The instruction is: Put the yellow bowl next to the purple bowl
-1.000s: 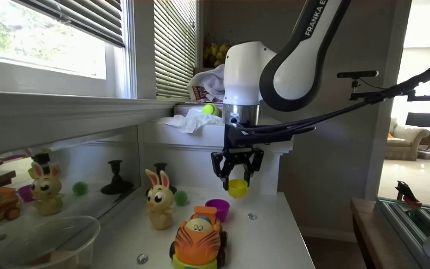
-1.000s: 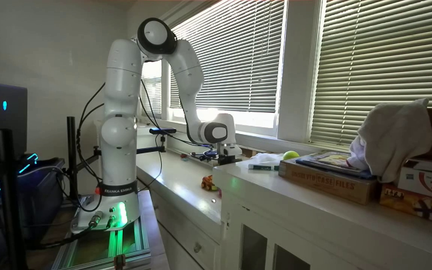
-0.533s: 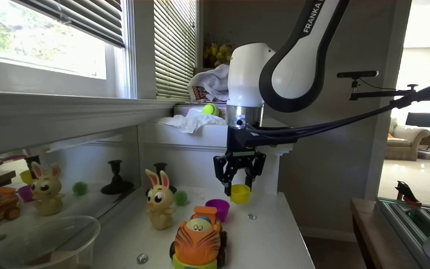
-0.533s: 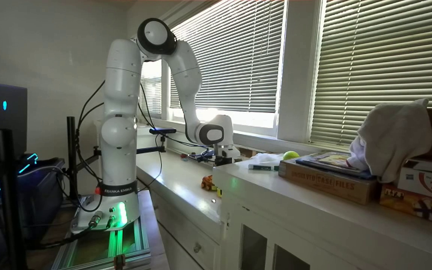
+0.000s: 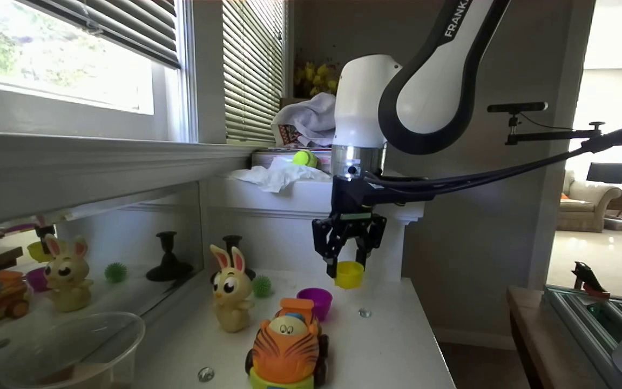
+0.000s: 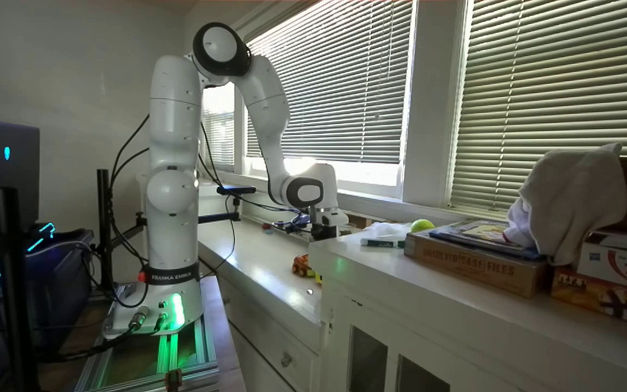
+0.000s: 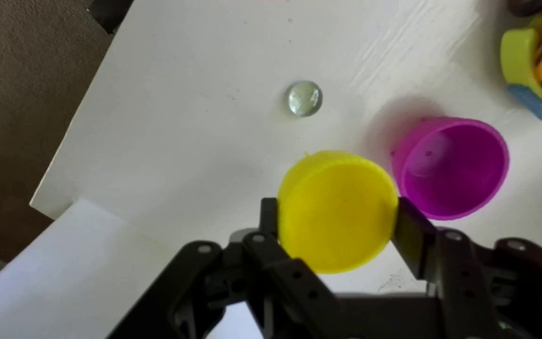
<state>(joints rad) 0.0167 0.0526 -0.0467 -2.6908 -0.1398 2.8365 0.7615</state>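
The yellow bowl [image 5: 349, 276] is held above the white counter in an exterior view, and its open top faces the camera in the wrist view [image 7: 337, 221]. My gripper [image 5: 348, 263] is shut on it, with one fingertip on each side of the bowl, as the wrist view shows [image 7: 337, 212]. The purple bowl [image 5: 320, 307] stands on the counter, lower and to the left of the yellow bowl. In the wrist view the purple bowl [image 7: 468, 188] lies just right of the yellow bowl. In an exterior view a corner cabinet hides most of the yellow bowl [image 6: 319, 279].
An orange tiger car [image 5: 286, 346] stands close in front of the purple bowl. A rabbit toy [image 5: 231, 292] and a green spiky ball [image 5: 262, 286] are to its left. A clear glass bead [image 7: 305, 98] lies on the counter [image 7: 181, 117]. The counter edge drops to the floor.
The gripper and yellow bowl have shifted slightly right in an exterior view, dipping and then rising a little. The bowl stays gripped. The purple bowl has not moved.
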